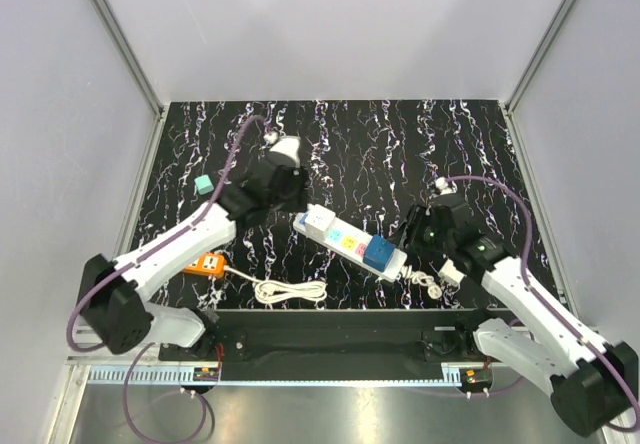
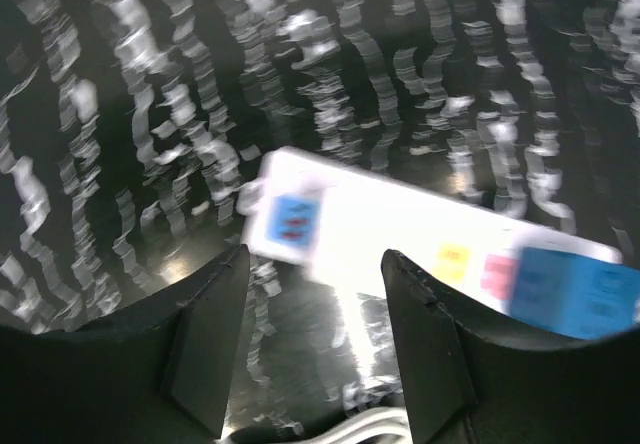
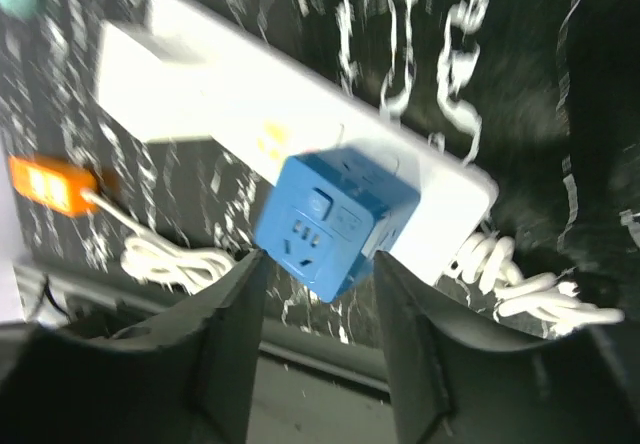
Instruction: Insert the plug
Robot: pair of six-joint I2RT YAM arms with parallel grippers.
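The left arm point(image 1: 175, 249) runs from its base at 7 o'clock toward 2 o'clock, wrist bent downward. The left tool point(image 2: 315, 264) points at the counter, fingers spread. The right arm point(image 1: 530, 299) stretches from 5 o'clock toward 10 o'clock. The right tool point(image 3: 318, 264) hangs low, fingers apart; whether they clamp anything is unclear.

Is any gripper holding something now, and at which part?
Nothing is held. Both the left gripper and the right gripper stand open; the plug sits in the power strip, beyond the right fingertips.
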